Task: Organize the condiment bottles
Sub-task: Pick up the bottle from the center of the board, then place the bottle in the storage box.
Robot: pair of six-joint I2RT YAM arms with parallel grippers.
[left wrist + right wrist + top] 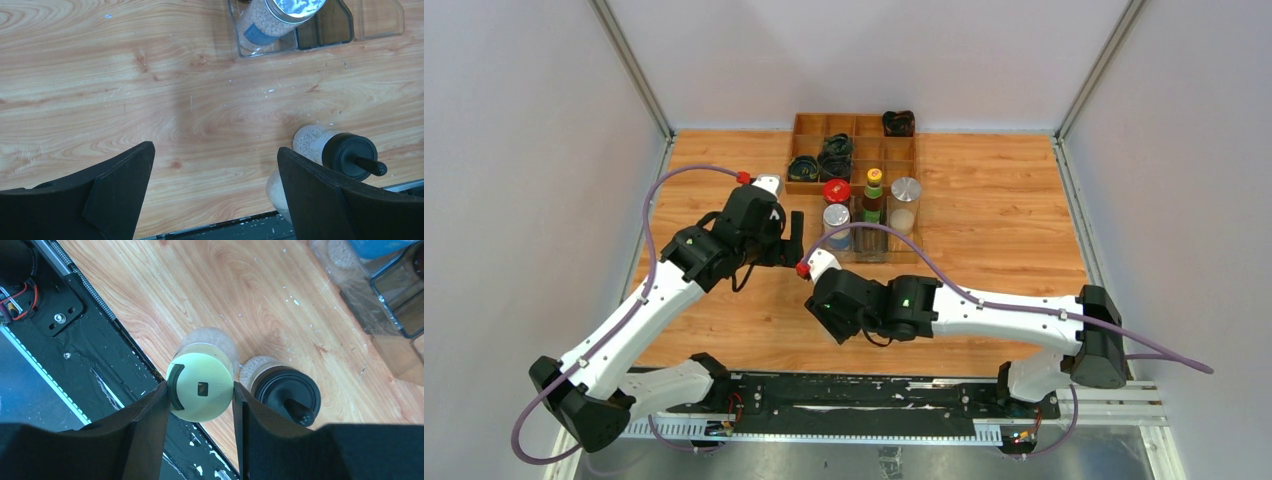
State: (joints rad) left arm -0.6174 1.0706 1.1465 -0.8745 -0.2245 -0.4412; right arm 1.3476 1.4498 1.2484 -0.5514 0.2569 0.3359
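From where I stand, the right claw (200, 385) is above the near edge of the desk (1004, 200). Its two fingers are closed in on either side of the pale-capped jar (201, 399), pressing against the cap. That jar is held up off the wood right by the black rail. Just beside it, to the claw's right, stands the black domed-cap jar (286, 397), upright on the wood. The two look close to touching, though I can't be sure they do. From above, the right arm hides both of them.

The left claw (215, 148) hangs over bare wood with its fingers spread wide and nothing between them. It sits just left of the clear tray (916, 245).

Four bottles stand in that tray. The red-capped jar (837, 190) has the silver-lidded jar (836, 222) in front of it. The bottle with the yellow-green cap (873, 200) is in the middle, and the taller silver-capped jar (905, 205) is on the right.

Behind the tray, a wooden box (809, 125) holds the dark coiled bundles (834, 158).
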